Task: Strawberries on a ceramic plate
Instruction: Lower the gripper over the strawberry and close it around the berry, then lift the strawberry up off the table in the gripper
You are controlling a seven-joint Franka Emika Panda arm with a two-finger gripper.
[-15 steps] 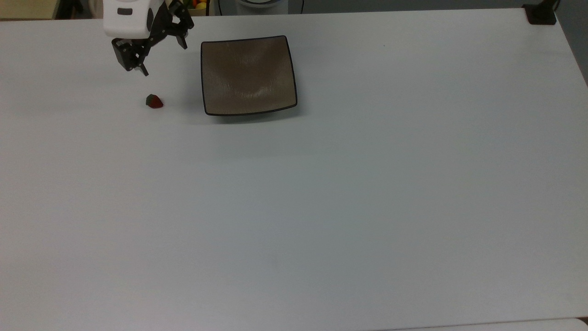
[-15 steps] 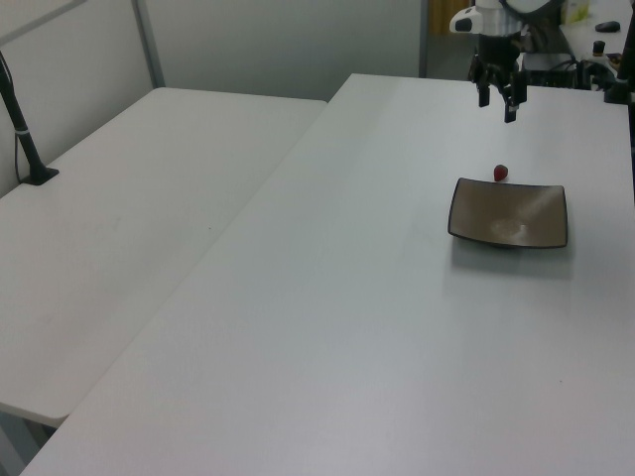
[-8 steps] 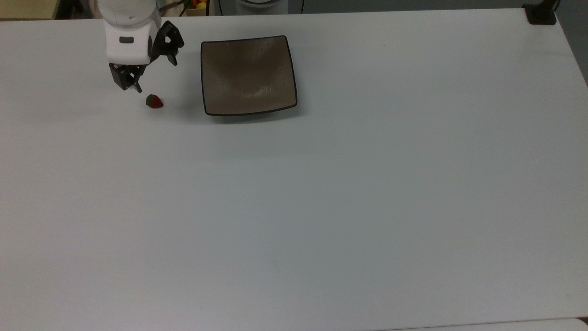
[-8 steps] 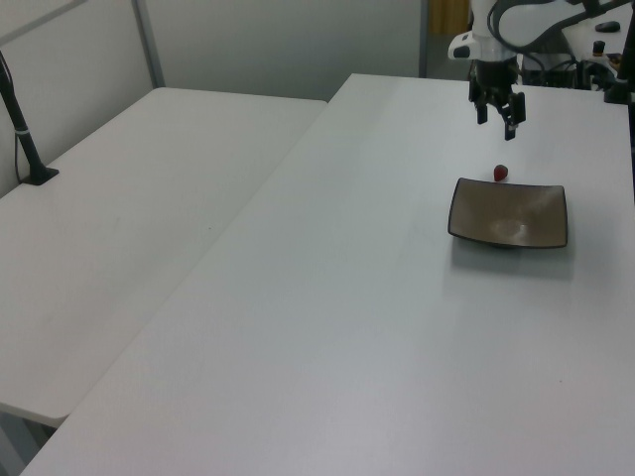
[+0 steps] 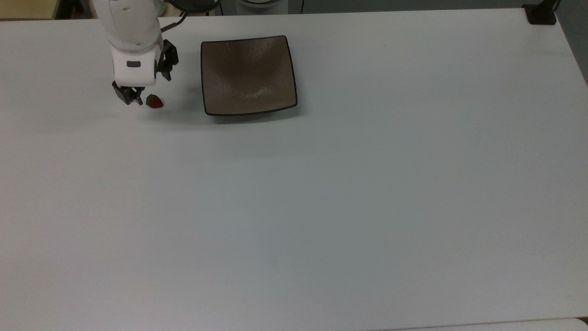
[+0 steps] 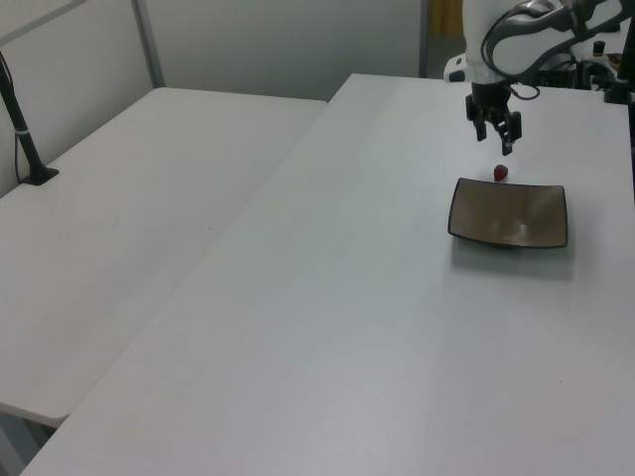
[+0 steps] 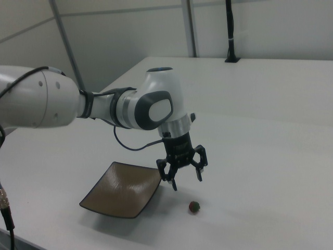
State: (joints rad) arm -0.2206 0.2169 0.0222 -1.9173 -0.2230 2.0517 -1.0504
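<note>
A tiny red strawberry (image 5: 155, 101) with a dark green cap lies on the white table, a short way off the top view's left of the ceramic plate (image 5: 248, 73). The plate is square, tan-brown, dark-rimmed and holds nothing. My gripper (image 5: 153, 91) hangs open just above the strawberry, fingers pointing down, nothing between them. In the left view the gripper (image 6: 494, 145) sits above the strawberry (image 6: 501, 173), which lies just behind the plate (image 6: 509, 213). In the right view the gripper (image 7: 187, 183) hovers over the strawberry (image 7: 194, 207), beside the plate (image 7: 122, 190).
A black mount (image 5: 541, 16) stands at the table's far corner on the top view's right. A second white table (image 6: 129, 228) with a black pole (image 6: 25, 129) adjoins on the left view's left. The broad white tabletop (image 5: 349, 197) stretches toward the top view's bottom.
The gripper has come down and moved toward the strawberry, from well above and behind it to just over it. Strawberry and plate have not moved.
</note>
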